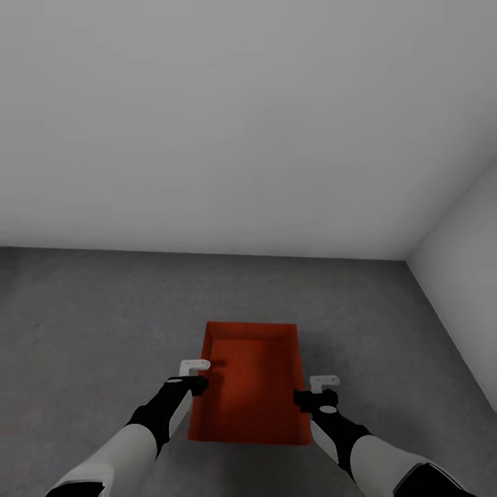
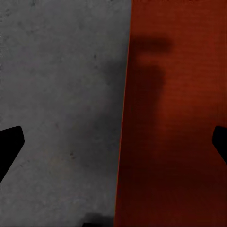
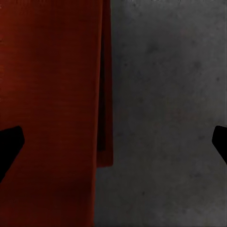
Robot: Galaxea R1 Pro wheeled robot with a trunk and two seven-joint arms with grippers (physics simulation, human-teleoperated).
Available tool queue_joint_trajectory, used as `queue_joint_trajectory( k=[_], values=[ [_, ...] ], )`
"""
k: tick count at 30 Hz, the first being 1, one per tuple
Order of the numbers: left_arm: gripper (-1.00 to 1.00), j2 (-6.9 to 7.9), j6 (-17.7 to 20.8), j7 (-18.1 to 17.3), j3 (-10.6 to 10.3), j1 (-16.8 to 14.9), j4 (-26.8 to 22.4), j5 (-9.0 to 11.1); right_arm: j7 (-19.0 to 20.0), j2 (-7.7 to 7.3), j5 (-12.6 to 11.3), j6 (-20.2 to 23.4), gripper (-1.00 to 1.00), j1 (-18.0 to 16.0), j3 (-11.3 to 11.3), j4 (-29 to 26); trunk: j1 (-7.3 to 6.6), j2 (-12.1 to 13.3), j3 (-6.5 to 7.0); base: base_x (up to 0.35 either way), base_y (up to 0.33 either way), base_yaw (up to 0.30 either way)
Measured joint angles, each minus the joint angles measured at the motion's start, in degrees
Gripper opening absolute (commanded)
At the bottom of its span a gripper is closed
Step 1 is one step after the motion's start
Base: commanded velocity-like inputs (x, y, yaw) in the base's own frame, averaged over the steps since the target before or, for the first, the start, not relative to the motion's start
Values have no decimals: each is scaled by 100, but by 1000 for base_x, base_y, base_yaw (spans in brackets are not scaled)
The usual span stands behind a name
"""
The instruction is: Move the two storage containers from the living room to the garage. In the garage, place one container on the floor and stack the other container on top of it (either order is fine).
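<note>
Pale grey garage walls [image 1: 241, 124] ahead, meeting a dark grey mottled concrete floor [image 1: 90, 324]. Stacked on another orange-red container on that floor, one orange-red rectangular open-topped container [image 1: 252, 390], long axis running straight away from the robot. Flanking it, left pincer [image 1: 195, 364] over the left long wall, right pincer [image 1: 324, 380] just outside the right long wall; about equally near. Both pincers spread wide, each straddling a wall edge [image 2: 124, 118] [image 3: 101, 94], gripping nothing.
</note>
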Motion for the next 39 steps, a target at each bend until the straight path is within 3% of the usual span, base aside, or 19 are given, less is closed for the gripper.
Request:
queue_joint_trajectory(
  k=[39],
  values=[
    [100, 0, -1, 0, 0, 0, -5, 0, 0, 0, 0, 4, 100, 0, 0, 0, -857, 1565, 701, 0, 0, 0]
  ],
)
